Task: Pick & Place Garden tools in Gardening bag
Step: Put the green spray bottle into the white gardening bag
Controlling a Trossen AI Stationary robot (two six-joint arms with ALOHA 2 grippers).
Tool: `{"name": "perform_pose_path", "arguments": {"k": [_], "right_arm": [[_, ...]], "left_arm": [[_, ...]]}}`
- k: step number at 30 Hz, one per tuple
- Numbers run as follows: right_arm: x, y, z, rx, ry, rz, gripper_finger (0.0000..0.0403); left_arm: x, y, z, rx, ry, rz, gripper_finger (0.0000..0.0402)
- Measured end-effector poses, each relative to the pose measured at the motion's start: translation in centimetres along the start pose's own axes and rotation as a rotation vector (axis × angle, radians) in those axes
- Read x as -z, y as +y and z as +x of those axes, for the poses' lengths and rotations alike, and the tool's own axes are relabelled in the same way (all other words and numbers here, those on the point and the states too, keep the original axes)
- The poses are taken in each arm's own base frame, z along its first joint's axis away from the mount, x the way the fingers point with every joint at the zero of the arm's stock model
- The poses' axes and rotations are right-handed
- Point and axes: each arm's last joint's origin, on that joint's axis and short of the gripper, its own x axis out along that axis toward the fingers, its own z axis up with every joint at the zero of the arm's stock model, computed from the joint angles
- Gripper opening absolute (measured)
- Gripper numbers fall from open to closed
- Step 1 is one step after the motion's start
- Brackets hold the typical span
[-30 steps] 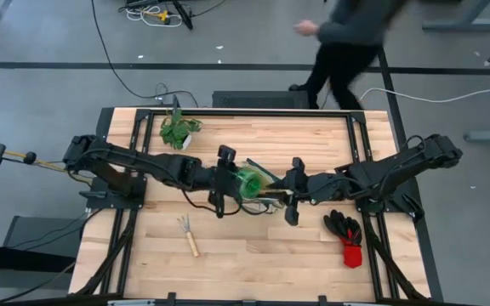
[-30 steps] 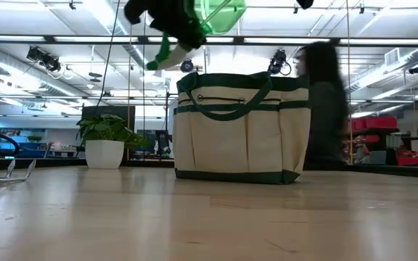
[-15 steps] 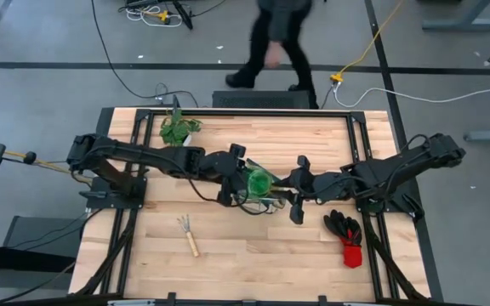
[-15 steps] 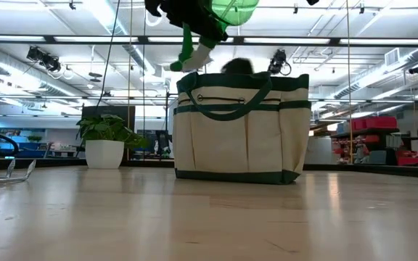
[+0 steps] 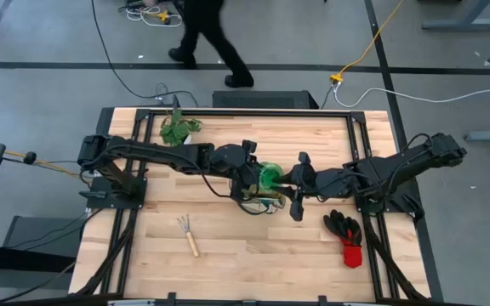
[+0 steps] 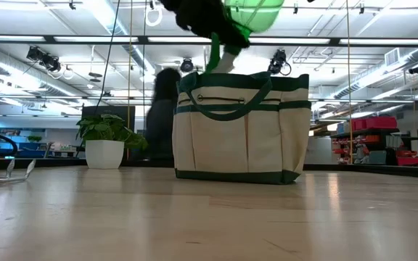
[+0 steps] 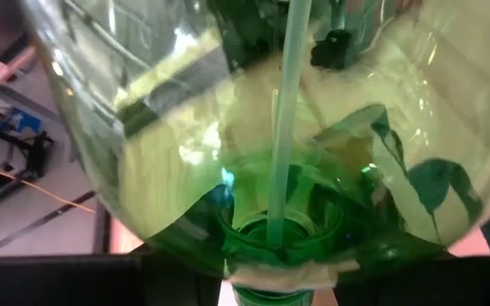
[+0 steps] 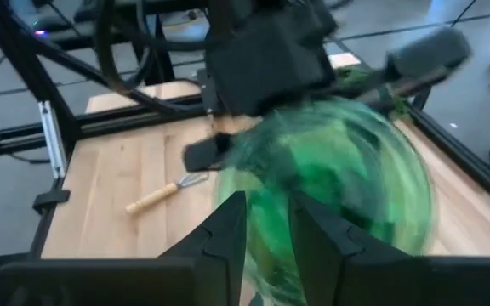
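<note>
The cream gardening bag [image 6: 242,130] with dark green trim stands upright on its base at mid-table; in the high view only a strip of it [image 5: 260,204] shows under the arms. My left gripper [image 5: 252,170] is shut on a rounded, clear green spray bottle [image 5: 270,177], just above the bag's open top. In the low view the bottle's body [image 6: 256,11] is at the top edge. My right gripper [image 5: 299,183] hovers beside the bottle on the table's right, its fingers [image 8: 228,225] a narrow gap apart and empty. My left gripper holds the bottle at its neck end [image 7: 270,234]; the bottle itself hides the fingers. The gripper comes from the table's left, slanting down. The bottle is lifted clear, its round body toward the table's right and its white-and-green spray head [image 6: 222,54] hanging down just above the bag's rim.
The wooden-handled hand rake [image 5: 188,235] lies toward the near left. The black-and-red gloves [image 5: 345,234] lie near the right edge. A potted plant [image 5: 177,129] stands at the far left. A person [image 5: 207,34] walks on the floor beyond the far edge.
My left gripper has carried the green bottle toward the table's right, over the bag's open top, and its spray head now hangs just above the rim. The person behind the table has walked from right to left.
</note>
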Motion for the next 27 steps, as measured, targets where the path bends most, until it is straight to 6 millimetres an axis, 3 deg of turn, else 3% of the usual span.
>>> {"name": "perform_pose_path", "arguments": {"k": [16, 27], "right_arm": [[0.2, 0.0, 0.0, 0.002, 0.014, -0.007, 0.0094], [0.2, 0.0, 0.0, 0.002, 0.014, -0.007, 0.0094]], "left_arm": [[2.0, -1.2, 2.3, 0.067, 0.136, 0.010, 0.0163], [3.6, -1.2, 2.0, 0.116, 0.274, -0.036, 0.0163]]}}
